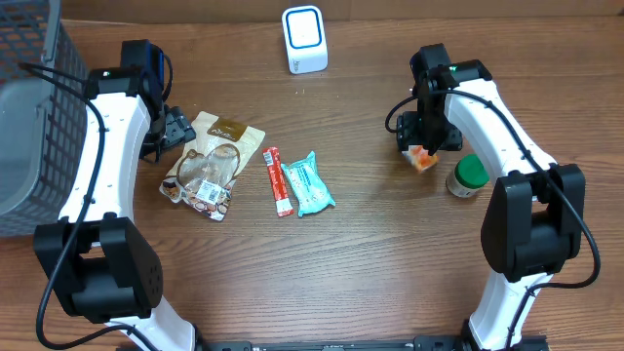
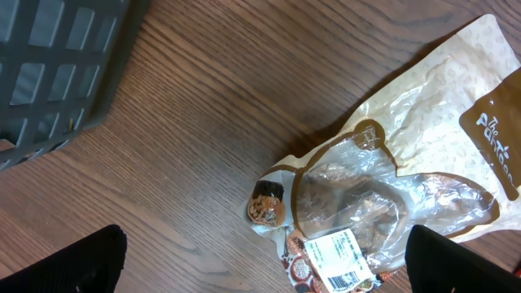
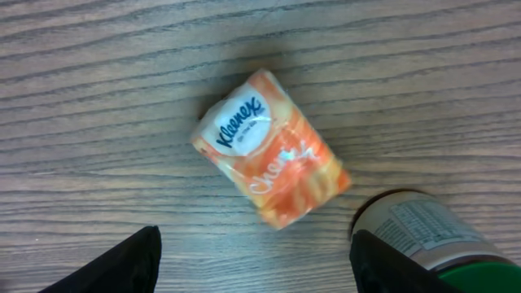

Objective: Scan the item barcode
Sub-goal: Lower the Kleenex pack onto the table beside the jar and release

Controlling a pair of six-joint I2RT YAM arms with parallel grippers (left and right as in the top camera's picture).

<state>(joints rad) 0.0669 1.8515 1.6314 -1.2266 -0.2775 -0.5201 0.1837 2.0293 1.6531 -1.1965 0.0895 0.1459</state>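
An orange Kleenex tissue pack [image 3: 273,150] is falling towards the wooden table, slightly blurred. My right gripper [image 3: 256,264] hangs just above it, open, with nothing between its fingers. From overhead, the pack [image 1: 421,157] shows just below that gripper [image 1: 426,136]. The white and blue scanner [image 1: 304,39] stands at the back centre. My left gripper [image 2: 264,268] is open wide over the lower corner of a tan snack bag [image 2: 407,179], whose white barcode label [image 2: 342,260] faces up. It holds nothing. Overhead, the left gripper [image 1: 175,129] sits at the bag's [image 1: 213,161] left edge.
A green-lidded jar [image 1: 467,176] stands right beside the tissue pack, close to my right fingertip [image 3: 399,260]. A red stick packet [image 1: 277,180] and a teal packet [image 1: 311,183] lie mid-table. A dark wire basket [image 1: 29,117] fills the far left.
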